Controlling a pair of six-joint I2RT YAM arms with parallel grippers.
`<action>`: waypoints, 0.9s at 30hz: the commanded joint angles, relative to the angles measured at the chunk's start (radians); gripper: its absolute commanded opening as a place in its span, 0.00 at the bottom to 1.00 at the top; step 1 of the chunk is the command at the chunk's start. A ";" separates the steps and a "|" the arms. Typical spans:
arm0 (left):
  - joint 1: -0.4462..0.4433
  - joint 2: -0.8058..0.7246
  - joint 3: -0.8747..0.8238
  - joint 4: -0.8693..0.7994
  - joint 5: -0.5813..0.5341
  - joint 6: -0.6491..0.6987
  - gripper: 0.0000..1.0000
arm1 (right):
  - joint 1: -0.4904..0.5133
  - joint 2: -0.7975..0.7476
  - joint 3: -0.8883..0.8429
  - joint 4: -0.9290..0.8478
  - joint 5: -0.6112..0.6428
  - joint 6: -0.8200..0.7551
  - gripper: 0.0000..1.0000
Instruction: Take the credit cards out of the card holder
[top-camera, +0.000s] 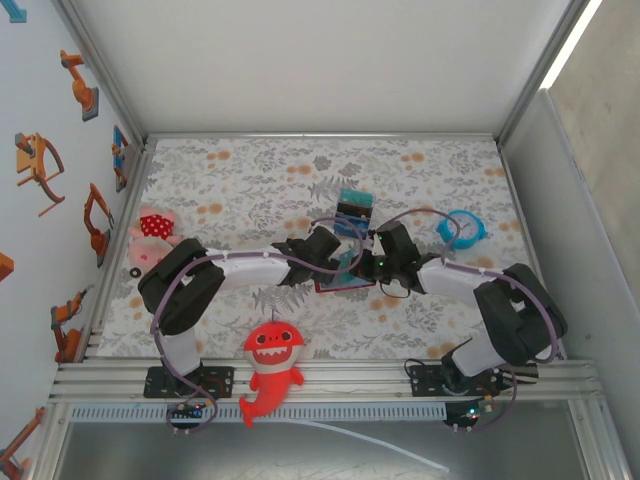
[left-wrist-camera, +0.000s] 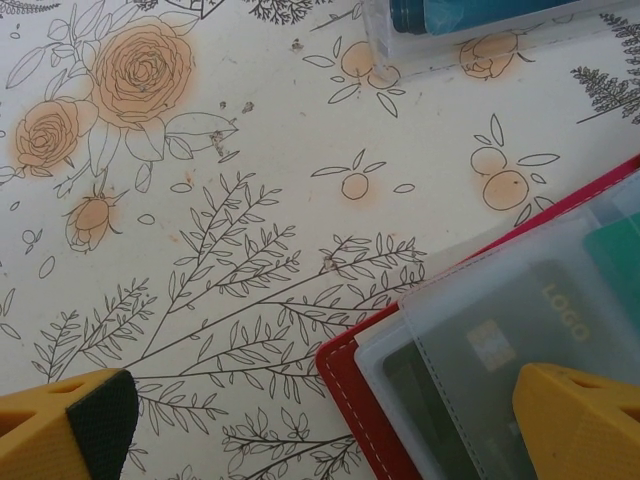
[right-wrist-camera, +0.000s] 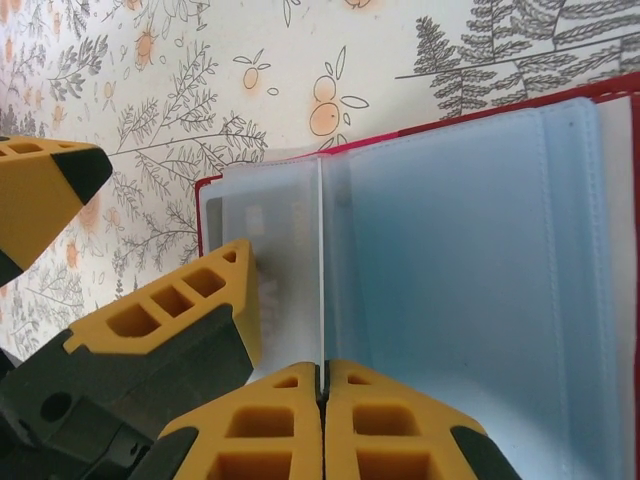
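Observation:
The dark red card holder (top-camera: 345, 284) lies open on the flowered cloth between both arms. In the left wrist view its red corner (left-wrist-camera: 350, 385) and frosted sleeves show a dark credit card (left-wrist-camera: 520, 320) marked LOGO and a teal one (left-wrist-camera: 615, 260) inside. My left gripper (left-wrist-camera: 322, 385) is open and straddles that corner, with one finger (left-wrist-camera: 575, 420) over the sleeves. My right gripper (right-wrist-camera: 322, 372) is shut on a thin frosted sleeve leaf (right-wrist-camera: 321, 260), which stands on edge above the open card holder (right-wrist-camera: 480, 280). Beside it is a left finger (right-wrist-camera: 235, 300).
A teal-blue-black striped block (top-camera: 353, 207) lies just beyond the holder, its edge (left-wrist-camera: 480, 15) close in the left wrist view. A blue alarm clock (top-camera: 462, 229) stands right of it. There is a pink toy (top-camera: 152, 235) at the left and a red shark toy (top-camera: 272, 365) at the near edge.

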 joint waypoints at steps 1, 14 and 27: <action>0.016 -0.012 -0.035 -0.003 -0.009 0.051 0.97 | -0.005 -0.046 0.019 -0.069 0.034 -0.032 0.04; 0.041 -0.069 -0.094 0.103 0.076 0.210 0.97 | -0.005 -0.153 0.050 -0.196 0.084 -0.128 0.01; 0.041 -0.234 -0.145 0.091 0.101 0.173 0.97 | -0.013 -0.101 0.343 -0.478 0.211 -0.484 0.00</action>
